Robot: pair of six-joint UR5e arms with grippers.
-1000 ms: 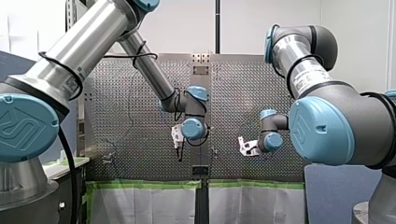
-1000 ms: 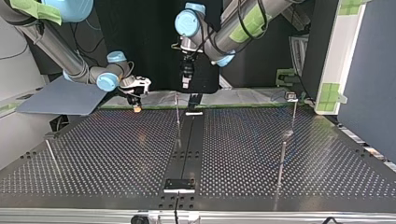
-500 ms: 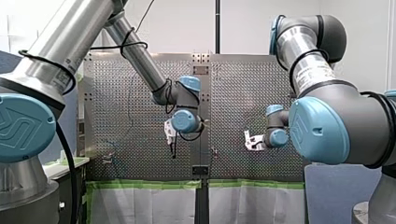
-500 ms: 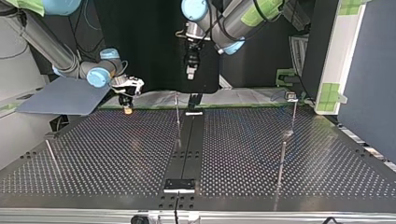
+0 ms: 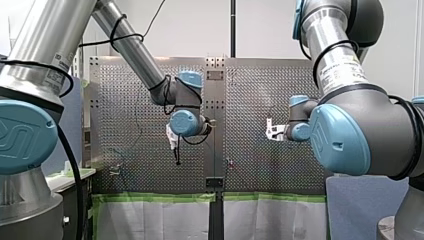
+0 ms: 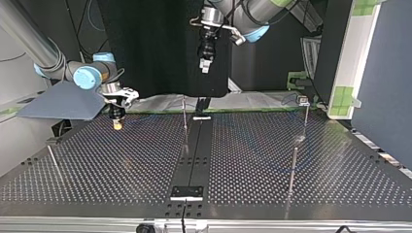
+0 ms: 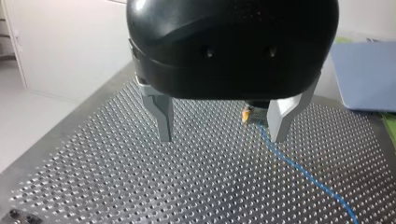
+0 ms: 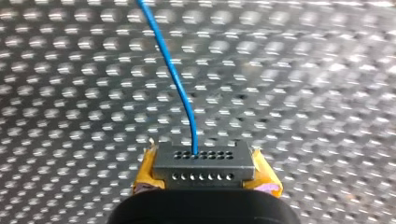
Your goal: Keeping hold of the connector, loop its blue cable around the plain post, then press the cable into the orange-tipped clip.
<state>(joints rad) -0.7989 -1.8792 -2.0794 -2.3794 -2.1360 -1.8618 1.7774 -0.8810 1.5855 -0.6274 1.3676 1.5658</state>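
My right gripper [image 8: 205, 176] is closed tight on the grey connector [image 8: 204, 163], with its yellow pads [image 8: 145, 176] pressed against both ends. The blue cable [image 8: 173, 79] leaves the connector's face and curves away ahead over the perforated table [image 8: 303, 93]. In the top view this gripper hangs low at the frame's left, just above the table. My left gripper [image 7: 222, 135] is spread wide, holds nothing, and sits high at the top view's upper middle

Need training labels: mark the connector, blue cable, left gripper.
connector [image 8: 204, 166], right wrist view, grey holed face.
blue cable [image 8: 174, 79], right wrist view, its mid-run.
left gripper [image 7: 219, 136], left wrist view, midway between fingertips.
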